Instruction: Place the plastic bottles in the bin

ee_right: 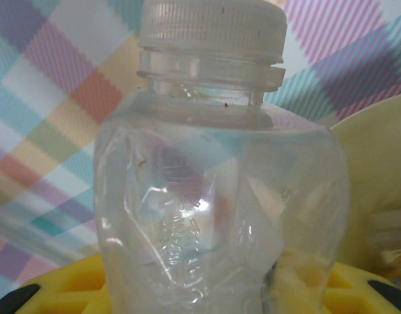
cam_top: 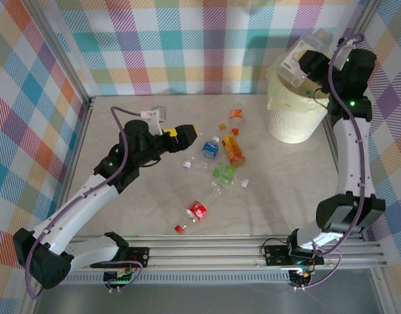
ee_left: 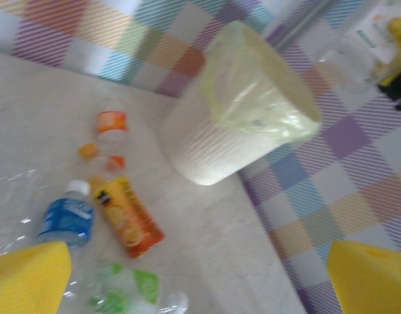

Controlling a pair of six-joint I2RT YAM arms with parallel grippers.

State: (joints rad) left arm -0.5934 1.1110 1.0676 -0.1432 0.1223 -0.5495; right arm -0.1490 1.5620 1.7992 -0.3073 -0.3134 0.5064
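Note:
Several plastic bottles lie mid-table: a blue-labelled one (cam_top: 209,148) (ee_left: 66,219), an orange one (cam_top: 233,150) (ee_left: 128,216), a crushed green-labelled one (cam_top: 224,173) (ee_left: 122,288), a red-labelled one (cam_top: 196,210) and a small orange-labelled one (cam_top: 236,116) (ee_left: 111,124). My left gripper (cam_top: 190,134) (ee_left: 200,281) hangs open just left of the blue bottle with nothing between its yellow fingers. The cream bin (cam_top: 292,121) (ee_left: 207,150) with its pale yellow liner stands at the far right. Above its rim my right gripper (cam_top: 302,69) (ee_right: 213,291) is opening on a clear white-capped bottle (cam_top: 290,64) (ee_right: 213,196).
The bottles have their caps on: red (cam_top: 179,229), orange (cam_top: 222,125), white (cam_top: 244,183). Checked walls close in the table on three sides. The bin stands close to the right wall. Bare tabletop lies between the bottles and the bin.

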